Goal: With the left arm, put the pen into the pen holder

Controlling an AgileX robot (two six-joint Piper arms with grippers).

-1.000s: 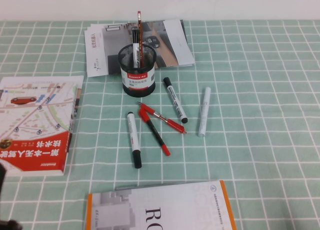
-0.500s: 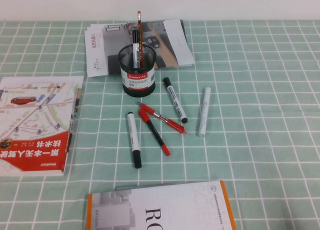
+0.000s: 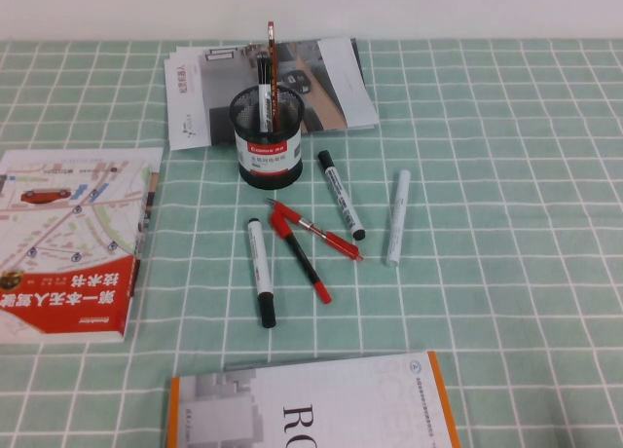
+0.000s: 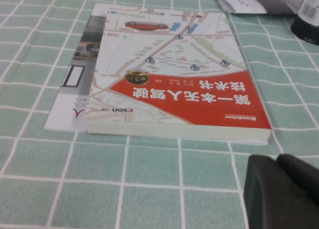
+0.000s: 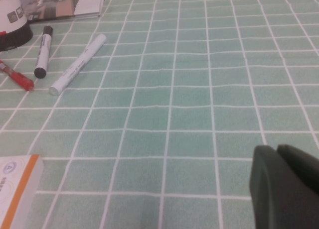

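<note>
The black mesh pen holder point(image 3: 267, 136) stands at the back middle of the table. A white marker with a black cap and dark print, the pen point(image 3: 265, 99), stands upright inside it beside a red pencil point(image 3: 272, 49). Neither arm shows in the high view. My left gripper point(image 4: 276, 162) is shut and empty, low over the cloth beside the red-and-white book point(image 4: 174, 89). The holder's base shows far off in that view point(image 4: 306, 25). My right gripper point(image 5: 277, 152) is shut and empty over bare cloth, far from the holder point(image 5: 12, 20).
On the cloth in front of the holder lie two black-capped white markers point(image 3: 341, 195) point(image 3: 260, 271), an all-white marker point(image 3: 396, 217) and two red pens point(image 3: 313, 230). Brochures point(image 3: 321, 78) lie behind the holder. An orange-edged book point(image 3: 311, 404) lies at the front edge.
The black part of my left arm at the lower left corner of the high view has drawn back out of sight. Nothing on the table has moved.
</note>
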